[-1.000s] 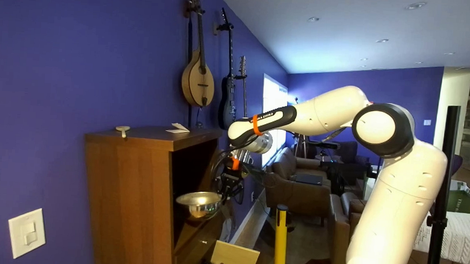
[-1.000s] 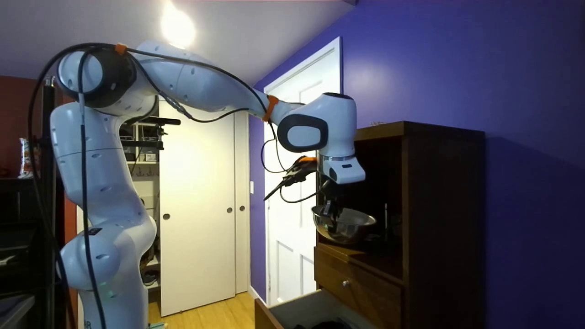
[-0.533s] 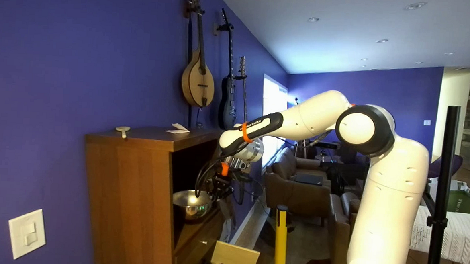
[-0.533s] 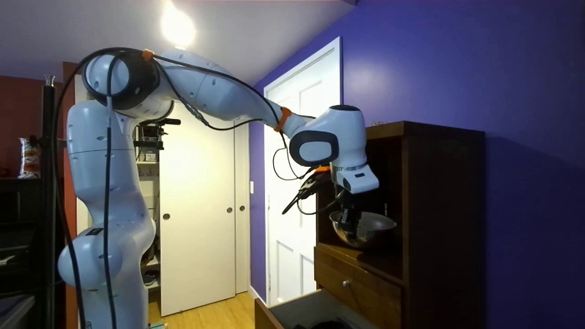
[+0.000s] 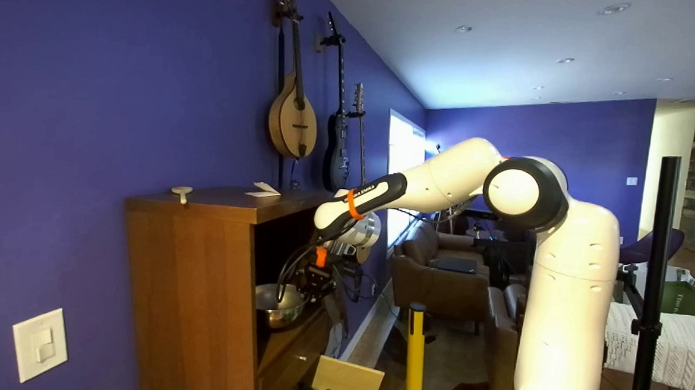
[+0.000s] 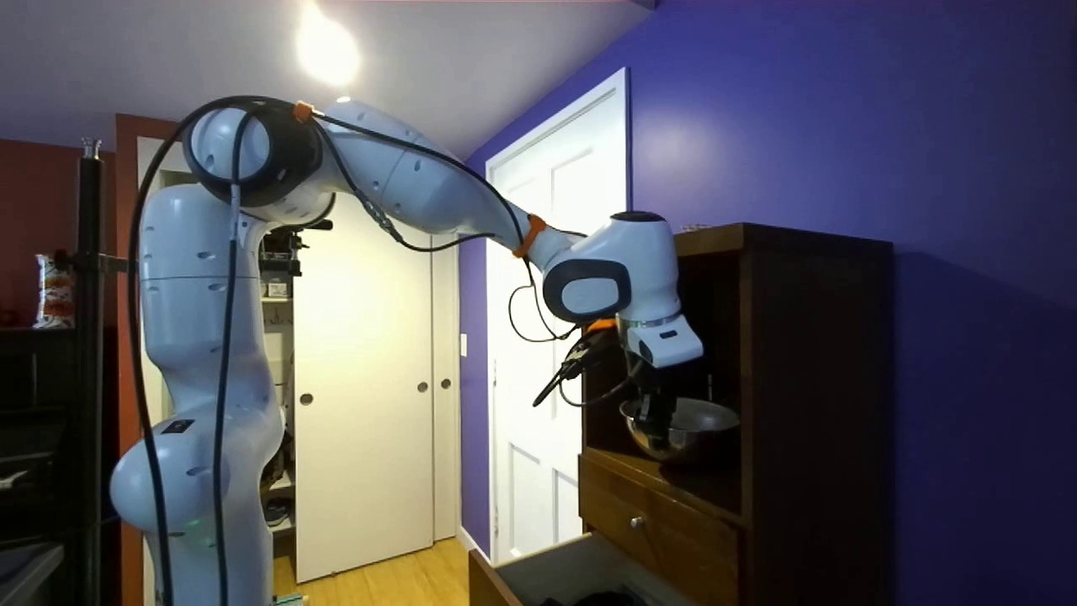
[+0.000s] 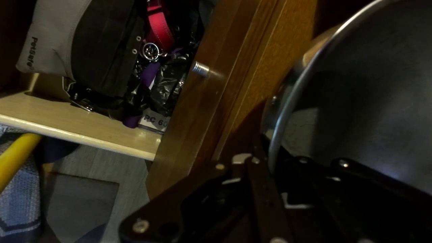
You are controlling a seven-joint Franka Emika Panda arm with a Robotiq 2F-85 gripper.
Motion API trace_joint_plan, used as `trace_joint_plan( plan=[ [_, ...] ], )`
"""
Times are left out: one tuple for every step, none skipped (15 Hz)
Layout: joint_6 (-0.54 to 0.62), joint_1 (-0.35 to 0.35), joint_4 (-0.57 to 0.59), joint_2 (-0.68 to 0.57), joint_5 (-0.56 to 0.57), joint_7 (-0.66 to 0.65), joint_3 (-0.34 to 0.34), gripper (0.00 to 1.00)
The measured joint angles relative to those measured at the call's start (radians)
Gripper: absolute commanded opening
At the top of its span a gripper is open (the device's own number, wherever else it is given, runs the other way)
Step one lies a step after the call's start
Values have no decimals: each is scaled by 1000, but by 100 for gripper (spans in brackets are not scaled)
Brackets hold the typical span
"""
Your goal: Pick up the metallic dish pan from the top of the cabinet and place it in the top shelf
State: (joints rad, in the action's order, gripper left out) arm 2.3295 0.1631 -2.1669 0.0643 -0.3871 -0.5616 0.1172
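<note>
The metallic dish pan (image 5: 278, 317) is partly inside the top shelf (image 6: 711, 491) of the brown cabinet (image 5: 193, 294). In both exterior views it hangs low, close above or on the shelf floor; I cannot tell if it touches. The pan (image 6: 702, 433) looks near level. My gripper (image 6: 656, 431) points down at the pan's near side. In the wrist view the gripper (image 7: 270, 148) is shut on the pan's rim, one finger inside and one outside. The pan (image 7: 364, 111) fills the right there. Its far side is hidden by the cabinet's side panel in an exterior view.
An open drawer (image 6: 538, 560) with dark bags sticks out below the shelf. A closed drawer with a knob (image 7: 201, 68) lies between. A thin upright item (image 6: 710, 387) stands inside the shelf. A yellow post (image 5: 415, 359) stands nearby. The cabinet top bears a folded paper (image 5: 264, 190).
The arm has moved toward the cabinet and lower, carrying the pan from the shelf's front opening further inside and down. The motion is smaller in the last half second.
</note>
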Motion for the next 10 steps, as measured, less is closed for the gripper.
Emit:
trace_joint_plan(
  plan=[
    [4, -1, 2, -6, 5, -6, 0, 2],
    [8, -2, 3, -12, 10, -13, 0, 2],
    [10, -2, 5, -17, 17, -20, 0, 2],
    [12, -3, 6, -22, 25, -27, 0, 2],
    [13, -4, 7, -26, 33, -34, 0, 2],
    [13, -5, 8, -30, 41, -40, 0, 2],
    [13, -7, 9, -34, 45, -44, 0, 32],
    [14, -7, 11, -35, 45, -45, 0, 32],
    [14, -9, 13, -36, 45, -46, -1, 40],
    [14, -10, 17, -36, 45, -46, 0, 45]
  ],
)
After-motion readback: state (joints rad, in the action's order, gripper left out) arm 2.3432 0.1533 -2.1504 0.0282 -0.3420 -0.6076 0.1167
